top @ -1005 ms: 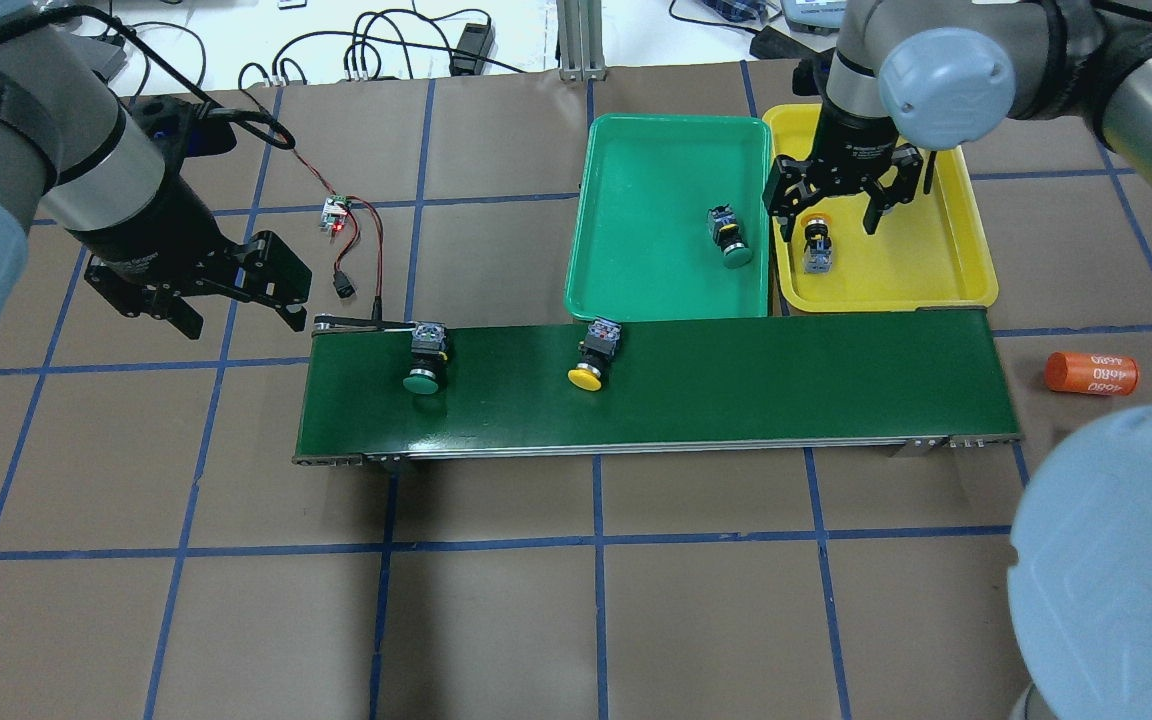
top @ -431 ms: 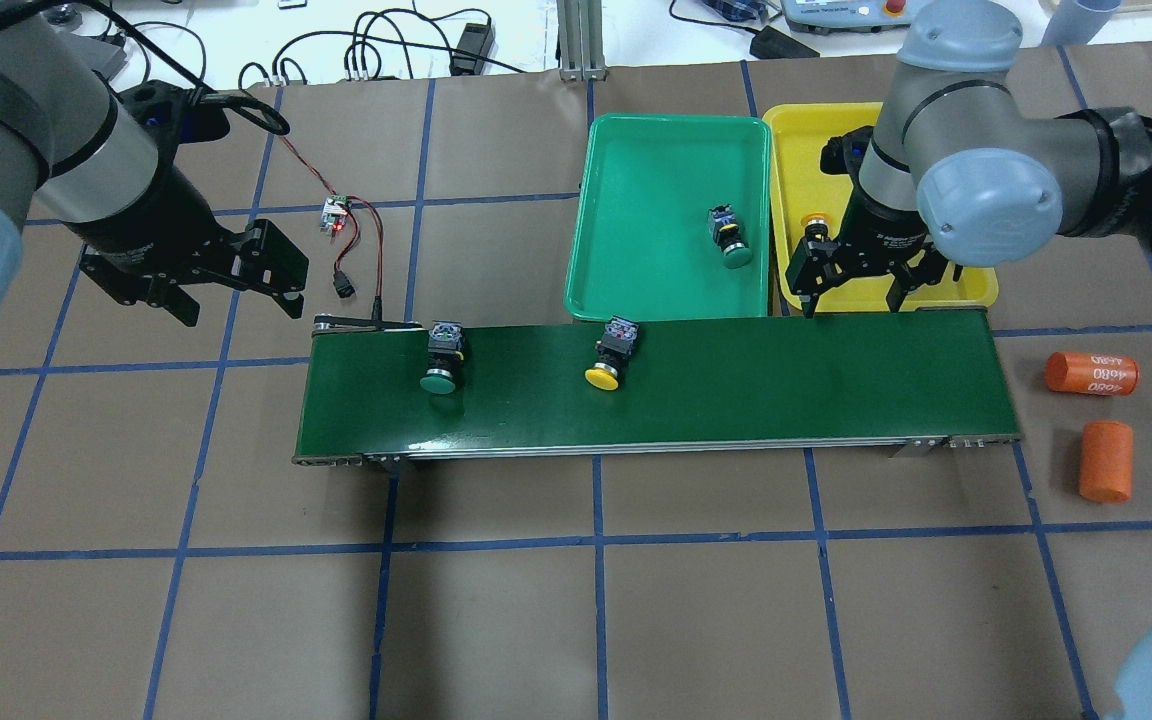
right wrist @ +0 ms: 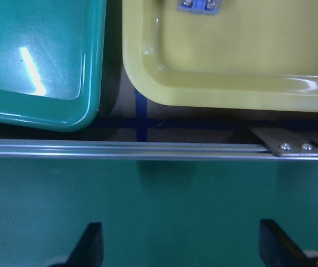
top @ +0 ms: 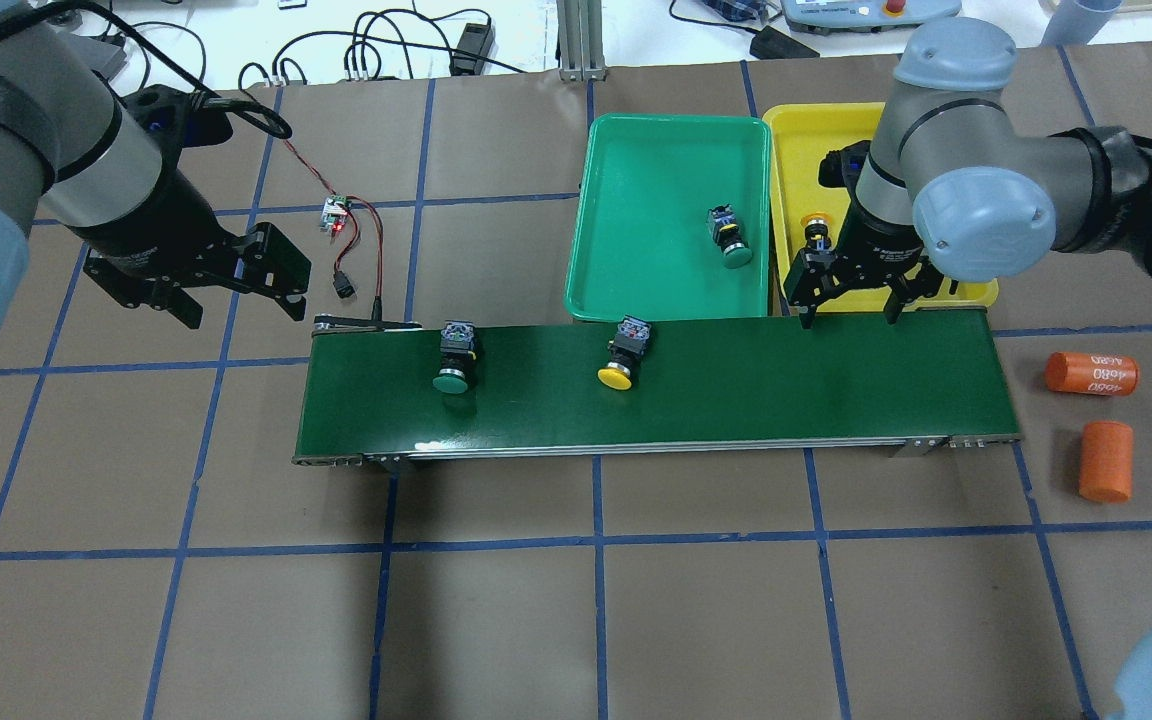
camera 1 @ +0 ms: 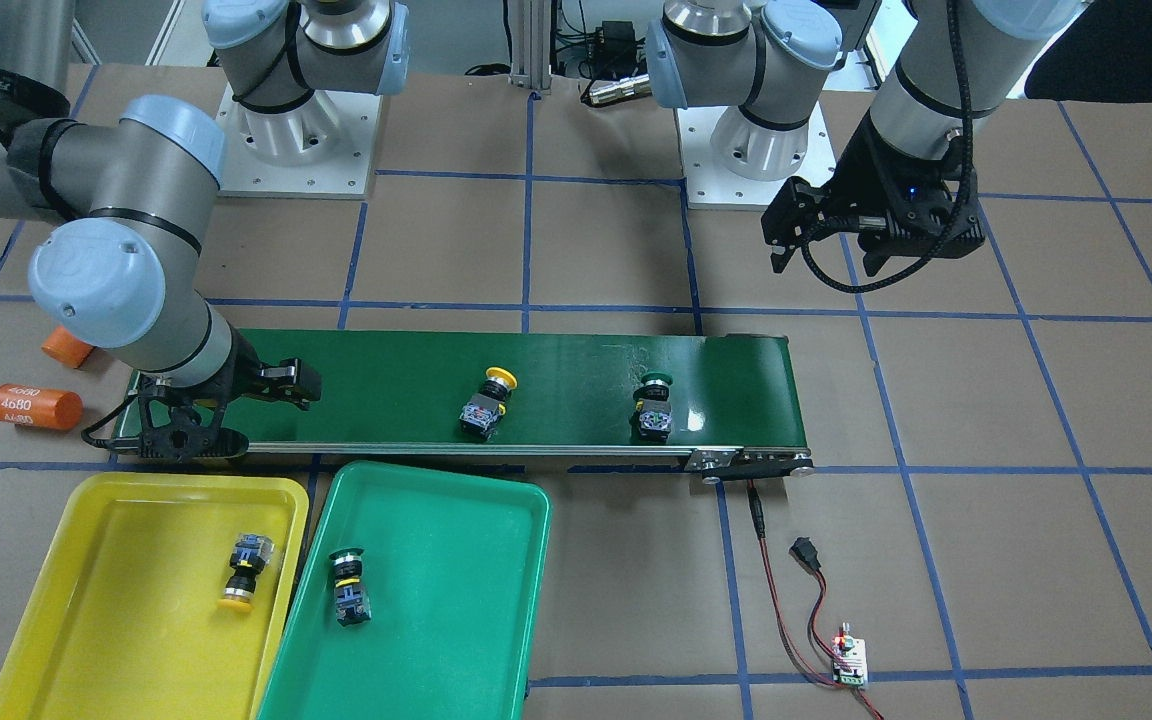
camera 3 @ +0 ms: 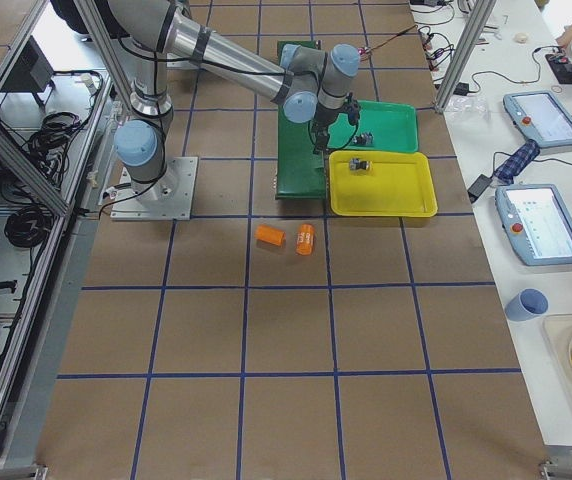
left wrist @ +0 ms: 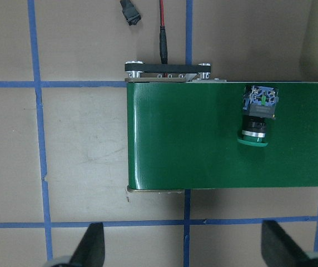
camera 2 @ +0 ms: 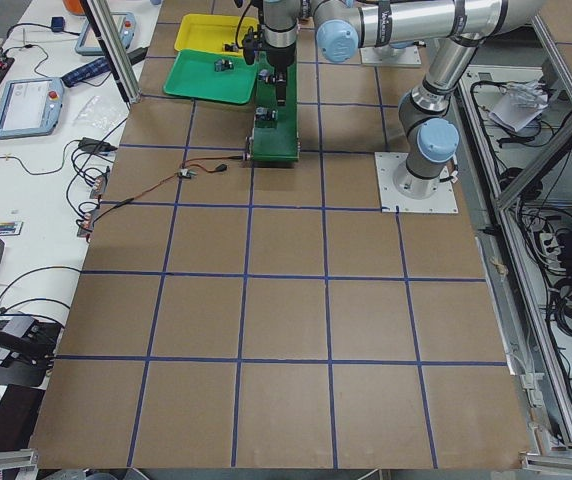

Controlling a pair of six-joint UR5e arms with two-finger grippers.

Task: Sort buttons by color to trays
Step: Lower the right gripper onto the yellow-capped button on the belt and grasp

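Four push-button switches with black bodies and blue-grey contact blocks all lie on their sides. On the dark-green conveyor belt (top: 736,390) the green-capped button on the belt (top: 452,360) lies near the end closest to the left gripper (top: 241,315). The yellow-capped button on the belt (top: 622,358) lies about midway along. Both sit close to the belt's far edge, caps pointing toward the robot, well apart from each other. The left gripper hangs over bare bench (top: 536,600) just off that end of the belt, jaws spread wide with nothing between them. The right gripper (top: 851,318) hangs over the belt's far edge toward its other end, jaws also apart and empty, and its arm covers part of the yellow tray (camera 1: 116,560). Beyond the belt's left-gripper end a small circuit board (top: 336,210) with red and black wires lies on the bench. Off the opposite end lie two orange cylinders (top: 1091,373). Both trays sit side by side just beyond the belt's far edge. The green tray (top: 636,170) holds the green-capped button in the tray (top: 729,236), cap toward the belt. The yellow tray holds the yellow-capped button in the tray (camera 1: 243,570), cap away from the belt.
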